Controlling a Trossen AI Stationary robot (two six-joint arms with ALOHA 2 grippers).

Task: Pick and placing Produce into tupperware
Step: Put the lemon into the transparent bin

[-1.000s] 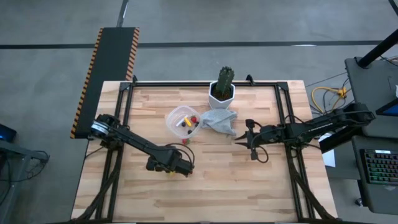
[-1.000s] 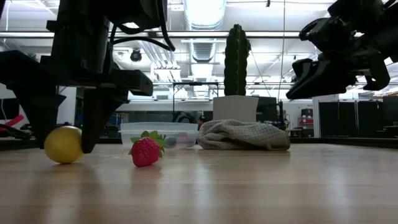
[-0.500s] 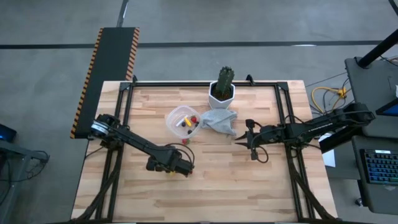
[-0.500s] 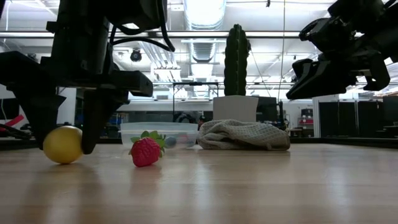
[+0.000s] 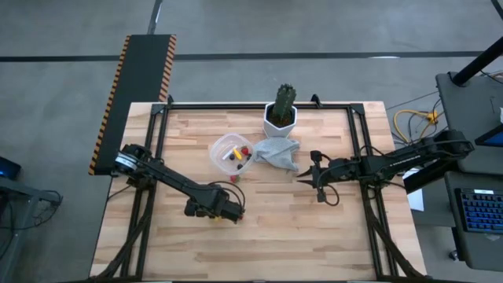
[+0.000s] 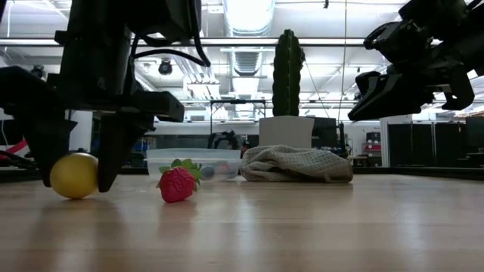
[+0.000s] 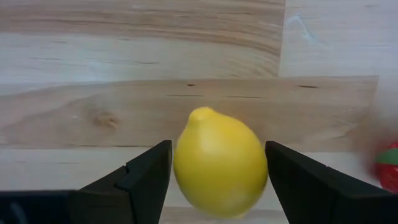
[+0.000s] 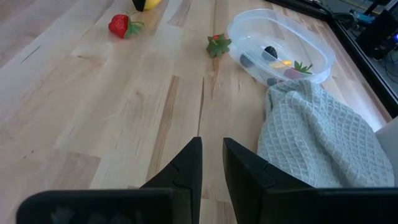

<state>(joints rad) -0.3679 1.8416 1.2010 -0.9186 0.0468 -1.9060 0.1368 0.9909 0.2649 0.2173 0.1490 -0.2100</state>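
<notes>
A pale wooden worktop [image 5: 330, 228] carries everything, with grey floor around it. Landmark: the tupperware [image 5: 229, 154], near the worktop's middle, already holding several small pieces.

Furthest left of the landmark and nearer the front edge, the left tool [image 7: 214, 171] straddles the lemon [image 7: 220, 160]. Its fingers stand apart, one on each side of the fruit; the left wrist view shows no clear gap on either side, but whether they grip it is not clear. The lemon's pointed tip faces away from the wrist, so its long axis runs along the fingers and they would close across its narrow width. The left arm is plainly the nearer one.

A strawberry [image 6: 177, 182] lies to the right of the lemon; a second strawberry [image 8: 217, 45] lies just beside the tupperware.

Right of the landmark lies the cloth [image 5: 277, 153], touching its rim, with the cactus pot [image 5: 280, 119] behind. Further right, the right tool [image 5: 308, 178] waits above the worktop, fingers nearly together and holding nothing.
</notes>
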